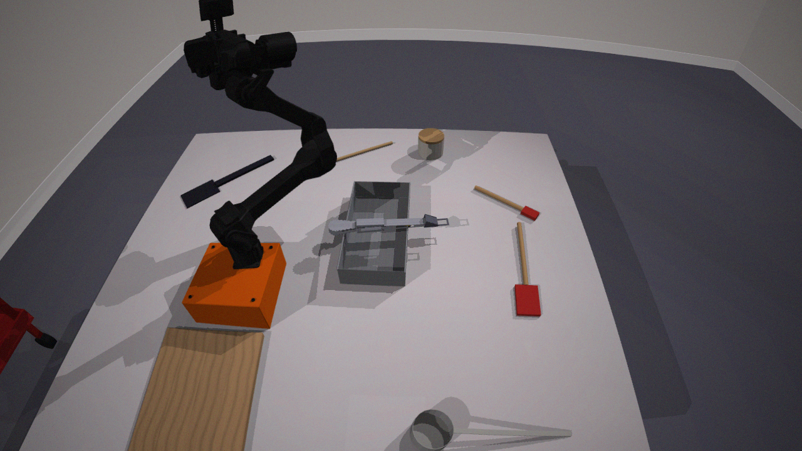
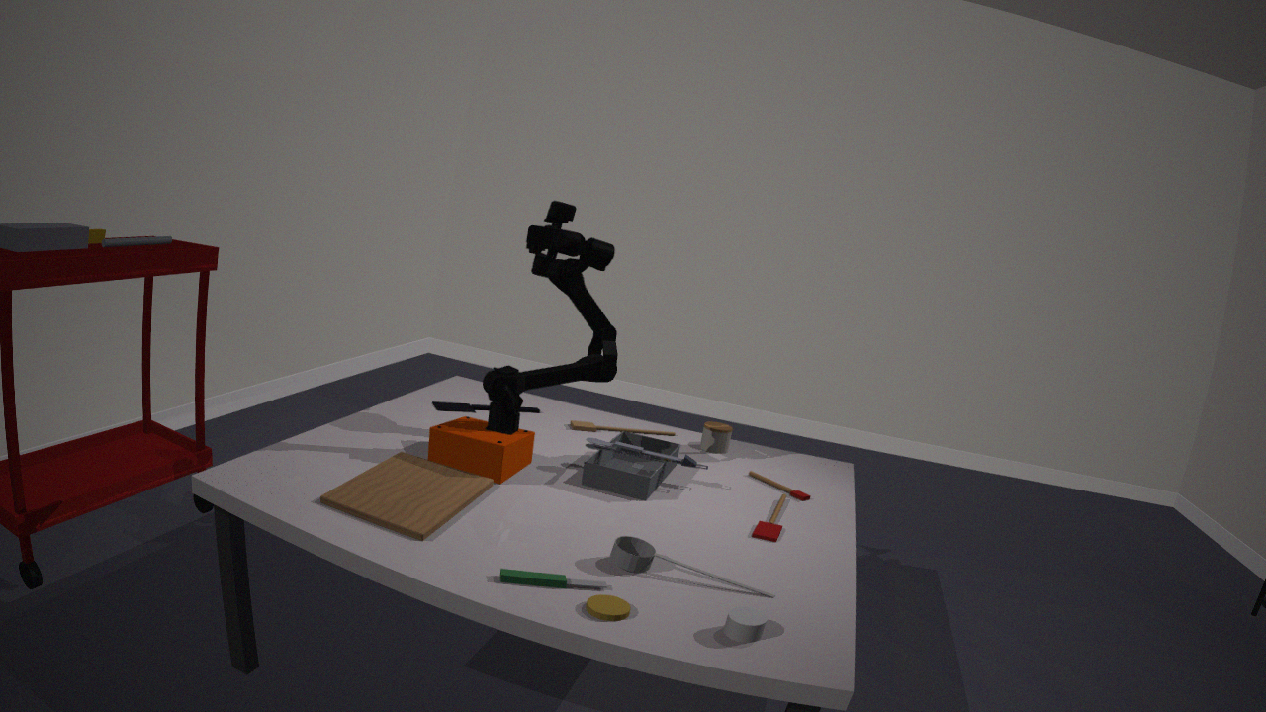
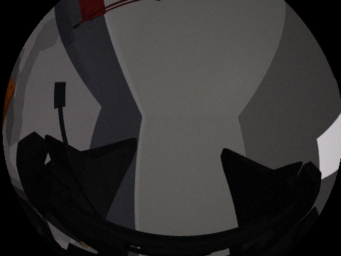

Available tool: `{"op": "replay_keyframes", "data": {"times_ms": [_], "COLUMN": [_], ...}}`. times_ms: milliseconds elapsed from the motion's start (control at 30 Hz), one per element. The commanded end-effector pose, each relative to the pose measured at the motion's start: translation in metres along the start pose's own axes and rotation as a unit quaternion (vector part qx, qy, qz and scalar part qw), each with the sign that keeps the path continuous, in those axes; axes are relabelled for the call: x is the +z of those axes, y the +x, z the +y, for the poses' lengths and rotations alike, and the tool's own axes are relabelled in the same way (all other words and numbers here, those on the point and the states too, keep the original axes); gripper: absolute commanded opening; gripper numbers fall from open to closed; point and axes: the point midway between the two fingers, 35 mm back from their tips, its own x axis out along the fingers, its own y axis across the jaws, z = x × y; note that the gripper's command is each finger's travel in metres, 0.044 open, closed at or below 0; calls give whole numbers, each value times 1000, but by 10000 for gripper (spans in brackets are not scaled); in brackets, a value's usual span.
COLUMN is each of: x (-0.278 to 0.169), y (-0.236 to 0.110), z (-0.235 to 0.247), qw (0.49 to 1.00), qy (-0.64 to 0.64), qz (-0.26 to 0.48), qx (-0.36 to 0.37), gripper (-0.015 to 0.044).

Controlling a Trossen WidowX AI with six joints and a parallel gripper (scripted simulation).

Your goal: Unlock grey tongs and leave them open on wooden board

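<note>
The grey tongs [image 1: 386, 227] [image 2: 638, 455] lie closed across the grey roasting tin [image 1: 369, 277] [image 2: 619, 484] in the middle of the table, with their tips to the left and the hinge end past the tin's right wall. The wooden board [image 1: 196, 392] [image 2: 406, 495] lies at the front left, just in front of the arm's orange base [image 1: 235, 291] [image 2: 478, 453]. My gripper [image 1: 283, 49] [image 2: 603, 254] [image 3: 180, 149] is open and empty. It is raised high above the table's back left, far from the tongs, and faces the wall.
A black spatula [image 1: 224, 182], a wooden spatula [image 1: 364, 150] and a lidded canister [image 1: 430, 143] lie at the back. Two red spatulas [image 1: 507, 202] [image 1: 525, 280] lie at the right. A metal pan [image 1: 432, 429], a green-handled tool [image 2: 535, 578], a yellow disc [image 2: 607, 607] and a white cup [image 2: 745, 627] are at the front. A red cart [image 2: 88, 354] stands beside the table.
</note>
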Motion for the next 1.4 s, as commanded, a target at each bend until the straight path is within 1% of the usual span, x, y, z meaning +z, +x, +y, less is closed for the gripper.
{"op": "replay_keyframes", "data": {"times_ms": [0,133,167,300,400,467,567,667,833,933,1067,1200,1300,1333,1367], "x": [2,20,26,65,103,130,162,191,243,269,297,310,311,308,306], "y": [1,4,6,8,6,1,-10,-26,-70,-104,-159,-219,-265,-277,-289], "z": [-1,-6,-7,-17,-25,-30,-34,-41,-45,-47,-44,-38,-34,-36,-34], "qw": [1000,998,997,982,959,936,911,867,771,706,600,488,411,400,378], "qy": [-6,-55,-71,-161,-238,-292,-322,-378,-462,-497,-541,-560,-552,-537,-535], "qz": [-3,-24,-33,-78,-128,-159,-202,-239,-293,-318,-333,-327,-312,-315,-308], "qx": [-1,-16,-19,-59,-92,-120,-158,-218,-325,-391,-485,-585,-655,-672,-689], "gripper": [374,269,260,260,260,260,260,260,260,260,260,260,260,260,260]}}
